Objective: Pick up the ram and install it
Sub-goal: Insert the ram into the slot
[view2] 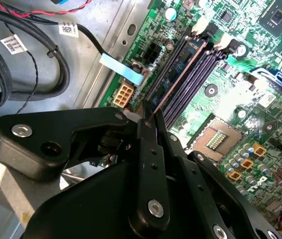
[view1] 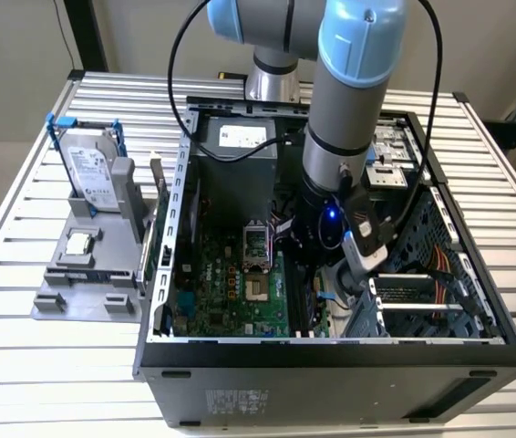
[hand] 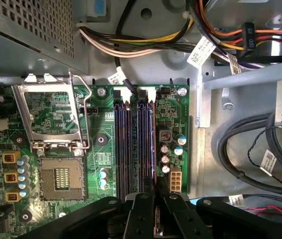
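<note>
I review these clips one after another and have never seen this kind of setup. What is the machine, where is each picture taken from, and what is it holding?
It is a single robot arm with a gripper, reaching into an open computer case on a slatted metal table. The exterior view looks on from off the arm; both wrist views ride on the arm and look down at the green motherboard. The gripper is shut on the ram, a thin stick standing on edge in the memory slots beside the empty processor socket. On the exterior view's left, a grey stand holds a hard drive.
</note>
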{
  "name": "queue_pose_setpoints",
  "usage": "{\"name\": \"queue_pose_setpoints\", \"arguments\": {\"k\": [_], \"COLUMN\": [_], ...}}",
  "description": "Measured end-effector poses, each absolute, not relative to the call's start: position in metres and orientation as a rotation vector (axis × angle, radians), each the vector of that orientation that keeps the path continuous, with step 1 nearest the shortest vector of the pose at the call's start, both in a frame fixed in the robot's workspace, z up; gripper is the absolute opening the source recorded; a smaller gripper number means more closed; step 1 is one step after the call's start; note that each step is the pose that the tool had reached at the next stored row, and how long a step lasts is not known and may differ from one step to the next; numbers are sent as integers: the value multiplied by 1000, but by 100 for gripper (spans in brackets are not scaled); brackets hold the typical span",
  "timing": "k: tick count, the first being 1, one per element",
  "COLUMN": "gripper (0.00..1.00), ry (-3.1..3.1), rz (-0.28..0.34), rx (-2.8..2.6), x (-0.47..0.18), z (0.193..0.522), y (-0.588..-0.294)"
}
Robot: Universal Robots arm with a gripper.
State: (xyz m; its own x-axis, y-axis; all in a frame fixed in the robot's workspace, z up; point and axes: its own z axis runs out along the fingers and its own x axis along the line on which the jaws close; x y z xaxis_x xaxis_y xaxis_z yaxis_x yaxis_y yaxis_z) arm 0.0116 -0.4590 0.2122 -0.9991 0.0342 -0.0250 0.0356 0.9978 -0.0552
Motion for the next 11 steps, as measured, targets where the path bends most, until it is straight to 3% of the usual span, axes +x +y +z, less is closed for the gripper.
{"name": "queue_pose_setpoints", "arguments": {"k": [11], "gripper": [0], "ry": [3116], "rz": [-85], "rx": [44], "x": [12], "z": [206], "y": [-459]}}
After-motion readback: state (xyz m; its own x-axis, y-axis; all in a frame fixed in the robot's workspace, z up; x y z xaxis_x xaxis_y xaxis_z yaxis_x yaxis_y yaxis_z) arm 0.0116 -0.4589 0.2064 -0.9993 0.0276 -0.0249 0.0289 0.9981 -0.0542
